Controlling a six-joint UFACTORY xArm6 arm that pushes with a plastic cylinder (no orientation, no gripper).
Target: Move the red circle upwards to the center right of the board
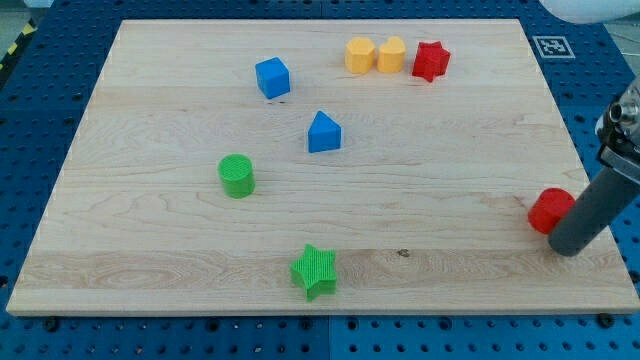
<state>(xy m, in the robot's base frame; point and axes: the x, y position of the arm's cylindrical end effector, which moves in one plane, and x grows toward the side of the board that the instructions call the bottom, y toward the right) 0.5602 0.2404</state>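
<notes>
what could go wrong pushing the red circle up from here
1. The red circle sits near the board's right edge, with my tip touching its lower right. A push from that side could send it left instead of up.
2. Overcorrecting to the right could slide it off the edge.
3. The rod hides part of the circle, so the contact point is hard to judge, and an off-centre push may let it slip round my tip.

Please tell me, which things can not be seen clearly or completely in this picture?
- Red circle: in the camera view, its right side is hidden behind the dark rod.
- My tip: whether it touches the red circle cannot be told.
- Rod's upper part: cut off by the view's right edge.
</notes>
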